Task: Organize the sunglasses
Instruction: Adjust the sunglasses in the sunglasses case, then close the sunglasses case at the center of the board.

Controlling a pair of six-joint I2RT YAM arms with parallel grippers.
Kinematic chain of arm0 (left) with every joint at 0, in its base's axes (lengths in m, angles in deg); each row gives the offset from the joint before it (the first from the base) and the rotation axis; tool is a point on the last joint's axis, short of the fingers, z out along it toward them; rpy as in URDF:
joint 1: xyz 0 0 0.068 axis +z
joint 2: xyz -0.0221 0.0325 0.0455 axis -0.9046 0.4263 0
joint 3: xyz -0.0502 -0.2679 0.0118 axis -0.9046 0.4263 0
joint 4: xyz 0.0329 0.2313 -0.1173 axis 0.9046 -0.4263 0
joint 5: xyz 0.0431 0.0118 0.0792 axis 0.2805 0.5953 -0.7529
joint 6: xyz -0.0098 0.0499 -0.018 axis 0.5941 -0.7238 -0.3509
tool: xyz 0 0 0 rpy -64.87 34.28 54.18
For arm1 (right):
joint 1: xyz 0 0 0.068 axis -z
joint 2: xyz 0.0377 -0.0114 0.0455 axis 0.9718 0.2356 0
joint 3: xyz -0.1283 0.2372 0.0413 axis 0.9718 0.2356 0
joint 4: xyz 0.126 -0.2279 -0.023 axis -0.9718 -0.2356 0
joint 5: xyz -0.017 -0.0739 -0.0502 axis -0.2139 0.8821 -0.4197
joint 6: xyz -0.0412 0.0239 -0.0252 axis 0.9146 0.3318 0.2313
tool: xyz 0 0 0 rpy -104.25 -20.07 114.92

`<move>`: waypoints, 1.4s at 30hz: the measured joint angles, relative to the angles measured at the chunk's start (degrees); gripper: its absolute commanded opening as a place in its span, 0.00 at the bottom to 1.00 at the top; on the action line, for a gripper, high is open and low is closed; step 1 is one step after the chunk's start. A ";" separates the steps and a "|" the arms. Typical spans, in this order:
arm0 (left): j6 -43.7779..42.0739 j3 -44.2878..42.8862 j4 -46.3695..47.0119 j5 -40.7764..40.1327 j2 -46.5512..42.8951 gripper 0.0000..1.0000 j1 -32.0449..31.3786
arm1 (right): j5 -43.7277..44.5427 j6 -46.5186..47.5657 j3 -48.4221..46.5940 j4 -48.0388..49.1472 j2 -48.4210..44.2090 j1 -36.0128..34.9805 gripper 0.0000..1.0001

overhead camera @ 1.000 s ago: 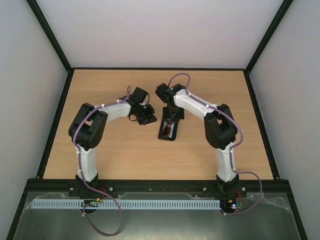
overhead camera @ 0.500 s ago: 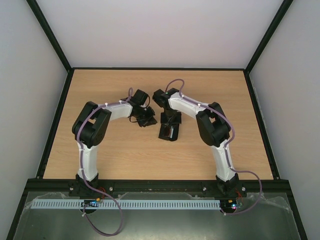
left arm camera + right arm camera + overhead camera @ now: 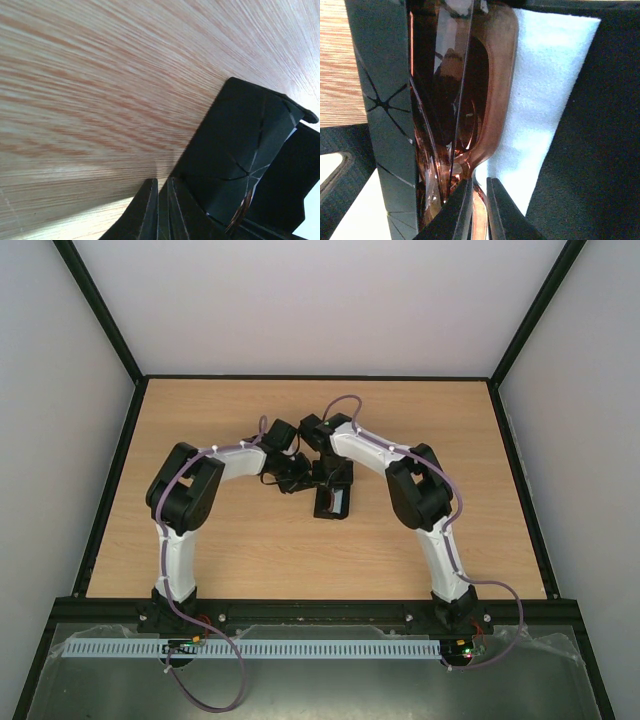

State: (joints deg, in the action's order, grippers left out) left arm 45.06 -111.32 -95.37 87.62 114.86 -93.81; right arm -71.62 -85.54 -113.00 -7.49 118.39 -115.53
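A: What changed?
B: The right gripper (image 3: 479, 189) has swung in over the black case (image 3: 240, 150), fingers pinched on the sunglasses (image 3: 470, 100), which lie inside it. The left gripper (image 3: 161, 184) has its fingers together at the case's edge. Insertion looks nearly done.

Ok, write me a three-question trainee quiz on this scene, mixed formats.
1. True or false: the brown amber-tinted sunglasses lie outside the folding black case.
2. What lies beside them in the case? A) a pale cloth B) a red pen C) a silver coin
3. Fill in: the right gripper is ____ on the sunglasses' thin frame.
Key: 1 false; 2 A; 3 shut.
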 measured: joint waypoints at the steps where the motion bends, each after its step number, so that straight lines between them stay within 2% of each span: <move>1: 0.11 0.00 0.07 0.09 0.00 0.10 0.00 | -0.17 -0.17 -0.22 -0.07 0.15 -0.04 0.11; 9: 0.76 0.02 0.17 0.13 0.02 0.10 -0.09 | -2.12 -1.05 -0.28 0.00 0.26 0.24 0.11; 14: 1.01 0.52 0.74 0.04 -0.22 0.10 -0.09 | -1.68 -0.98 -0.33 -0.39 0.22 0.24 0.19; 20: 1.42 2.12 2.56 -0.15 -0.98 0.10 -0.02 | -0.83 -0.74 -1.11 -1.57 -0.74 0.24 0.22; 29: 1.42 2.25 2.45 -0.07 -1.11 0.10 0.11 | -1.66 -0.83 -1.40 -1.38 -10.38 0.96 0.27; 36: 1.38 2.34 1.42 -0.13 -1.42 0.10 0.24 | -3.67 -2.32 15.52 3.17 -24.30 9.81 0.26; 38: 1.38 2.40 1.20 -0.20 -1.55 0.10 0.24 | -4.81 -3.04 20.65 5.03 -25.11 12.59 0.26; 42: 1.33 2.40 0.81 -0.31 -1.64 0.10 0.24 | -7.85 -3.76 26.29 8.33 -23.28 13.53 0.23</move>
State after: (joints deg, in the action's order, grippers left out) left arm 46.40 -108.92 -94.56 87.32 113.22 -93.57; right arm -79.47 -89.30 -86.70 0.84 95.11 -102.00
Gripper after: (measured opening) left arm 0.100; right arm 0.246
